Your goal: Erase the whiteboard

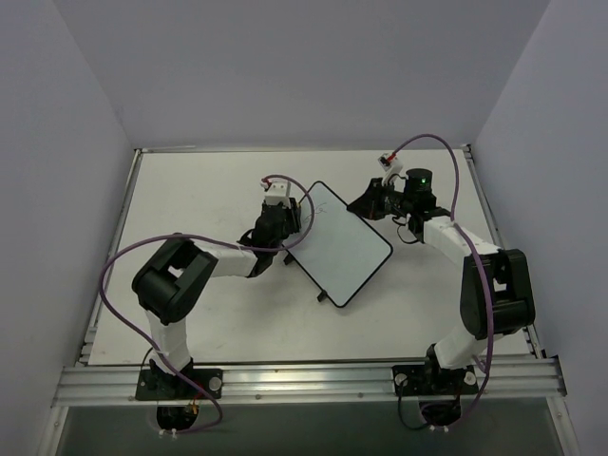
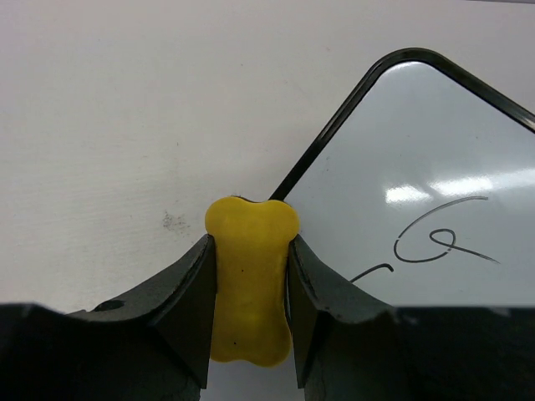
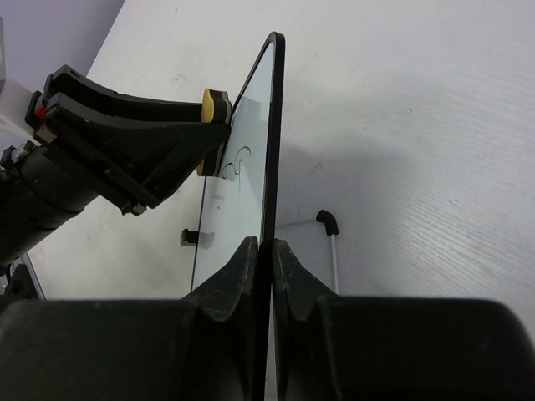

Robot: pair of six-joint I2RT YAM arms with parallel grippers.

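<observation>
The whiteboard (image 1: 344, 249) has a black frame and lies in the middle of the table. Its glossy face (image 2: 435, 142) bears a few dark handwritten marks (image 2: 439, 241) near one corner. My left gripper (image 2: 251, 242) is shut on a small yellow eraser (image 2: 251, 284), whose tip is against the board's left edge beside the marks. My right gripper (image 3: 267, 244) is shut on the board's thin frame (image 3: 274, 125) at its far right edge. In the right wrist view the eraser (image 3: 214, 104) rests against the board's face. In the top view the left gripper (image 1: 285, 220) and the right gripper (image 1: 369, 201) flank the board's far corner.
The white table top (image 1: 190, 199) is walled in by grey panels on three sides. The board's black feet (image 3: 191, 237) and a thin stand leg (image 3: 330, 238) show behind it. A metal rail (image 1: 304, 380) runs along the near edge with both arm bases on it.
</observation>
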